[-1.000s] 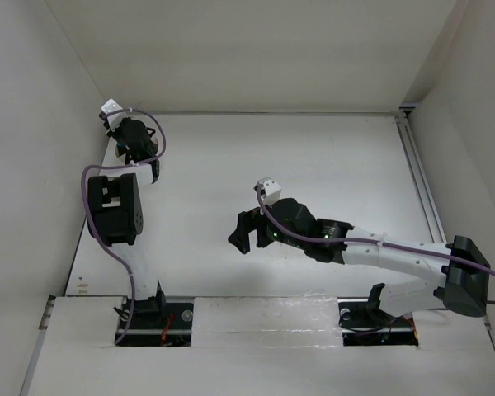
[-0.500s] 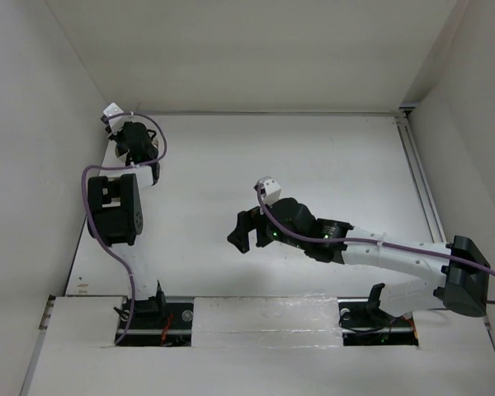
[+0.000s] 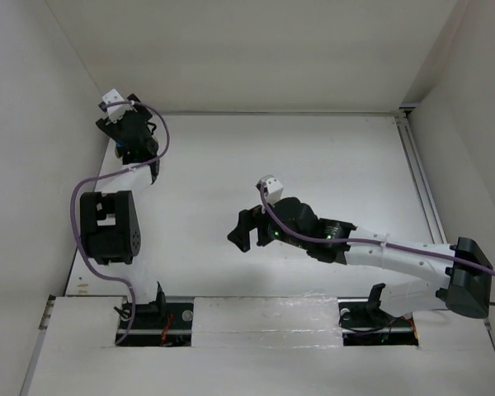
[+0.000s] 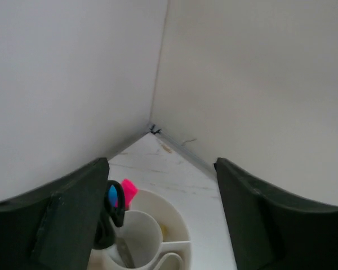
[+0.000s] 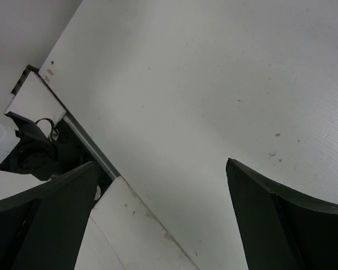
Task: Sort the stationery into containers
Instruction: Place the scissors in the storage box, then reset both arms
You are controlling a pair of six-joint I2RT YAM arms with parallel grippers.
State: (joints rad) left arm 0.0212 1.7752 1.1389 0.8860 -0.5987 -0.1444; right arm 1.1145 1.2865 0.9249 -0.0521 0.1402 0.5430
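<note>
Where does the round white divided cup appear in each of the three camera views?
Top external: not seen; the left pincer hangs over that far-left corner.
Left wrist: the white cup sits at bottom centre, between the left pincer's two dark fingers.
Right wrist: not in it.
Shared landmark: the wall corner seam, seen in the top and left wrist views.

White table (image 3: pixel 313 165), round white cup (image 4: pixel 174 211) standing near its corner

Setting: enclosed robot test cell, lab type.
White tabletop (image 3: pixel 313 165) boxed by plain white walls (image 3: pixel 256 49) on far, left and right edges; metal rail (image 3: pixel 419 177) along right edge; left arm (image 3: pixel 107 227) and right arm (image 3: pixel 396 252), purple-cabled, bolted at near edge.
</note>
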